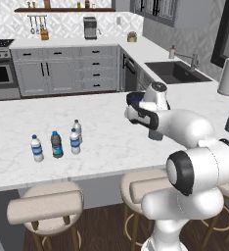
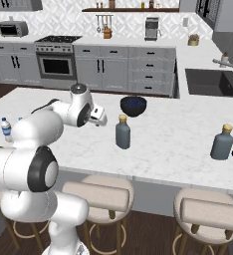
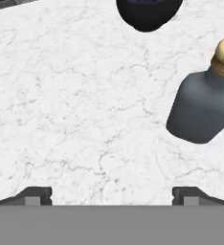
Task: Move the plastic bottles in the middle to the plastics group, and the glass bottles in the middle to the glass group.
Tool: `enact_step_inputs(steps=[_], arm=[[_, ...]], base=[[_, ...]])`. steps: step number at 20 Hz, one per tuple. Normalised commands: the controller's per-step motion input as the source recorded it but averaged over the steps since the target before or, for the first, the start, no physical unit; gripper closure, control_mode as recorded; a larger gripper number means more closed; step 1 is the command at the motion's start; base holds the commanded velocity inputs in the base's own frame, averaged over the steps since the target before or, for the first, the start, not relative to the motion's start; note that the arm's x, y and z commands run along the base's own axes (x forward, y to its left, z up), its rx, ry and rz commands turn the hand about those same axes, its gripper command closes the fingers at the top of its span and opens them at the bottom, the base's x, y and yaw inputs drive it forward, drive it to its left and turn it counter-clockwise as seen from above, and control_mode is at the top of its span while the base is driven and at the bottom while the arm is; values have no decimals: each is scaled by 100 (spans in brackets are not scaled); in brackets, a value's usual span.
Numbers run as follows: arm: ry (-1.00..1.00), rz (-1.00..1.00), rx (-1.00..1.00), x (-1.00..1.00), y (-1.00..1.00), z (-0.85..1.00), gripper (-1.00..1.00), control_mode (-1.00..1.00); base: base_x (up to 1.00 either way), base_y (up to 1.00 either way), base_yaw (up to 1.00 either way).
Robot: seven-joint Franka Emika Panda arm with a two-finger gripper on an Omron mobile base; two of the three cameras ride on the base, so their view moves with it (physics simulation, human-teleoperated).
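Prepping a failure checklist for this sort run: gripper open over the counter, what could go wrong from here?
1. The grey-teal glass bottle sits off to one side of the open gripper, not between its fingertips; closing from here would just close on empty air.
2. The dark blue bowl stands close behind that bottle, so a push could knock them together.
3. The four slim plastic bottles are bunched together; grasping one may topple a neighbour.
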Motion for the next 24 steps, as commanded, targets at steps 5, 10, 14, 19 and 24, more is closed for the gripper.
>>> enact_step_inputs(steps=[5, 10, 14, 19, 24], arm=[[9, -22, 0, 0, -81, 42, -100, -100], [12, -15, -3, 0, -90, 31, -100, -100], [7, -7, 0, 2, -61, -7, -100, -100], [0, 1, 0, 2, -3, -33, -100, -100], [0, 8, 0, 19, 0, -41, -100, -100]], base=[[0, 0, 0], [0, 0, 0], [0, 0, 0], [0, 0, 0], [0, 0, 0]])
